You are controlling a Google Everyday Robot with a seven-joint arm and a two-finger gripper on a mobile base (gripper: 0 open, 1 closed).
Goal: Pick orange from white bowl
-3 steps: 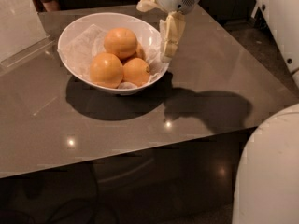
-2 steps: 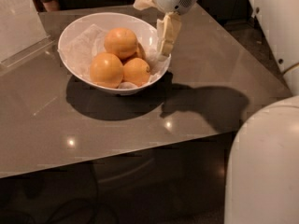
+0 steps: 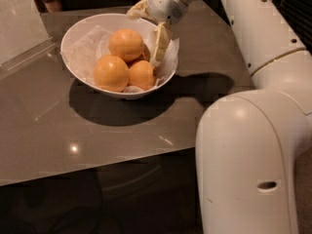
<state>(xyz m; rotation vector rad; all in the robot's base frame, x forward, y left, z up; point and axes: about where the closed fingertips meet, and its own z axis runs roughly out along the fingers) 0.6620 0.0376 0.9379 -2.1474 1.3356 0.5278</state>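
Observation:
The white bowl (image 3: 78,33), lined with crumpled white paper, stands on the grey table and holds four oranges. One orange (image 3: 126,44) lies on top at the back, a second (image 3: 111,73) at the front left, a smaller one (image 3: 142,75) at the front right, and a fourth partly hidden behind the top one. My gripper (image 3: 145,34) hangs over the bowl's right side and is open. One finger (image 3: 159,44) points down inside the rim, right beside the top orange. The other finger (image 3: 138,9) sticks out left above the far rim. It holds nothing.
My white arm (image 3: 253,28) and body (image 3: 243,169) fill the right side of the view. The table's front edge (image 3: 97,172) runs across below the bowl. A clear sheet or stand (image 3: 22,23) is at the back left of the table.
The gripper has moved left and down, from over the bowl's right rim to inside it beside the top orange. My body fills more of the right side. The oranges have not moved.

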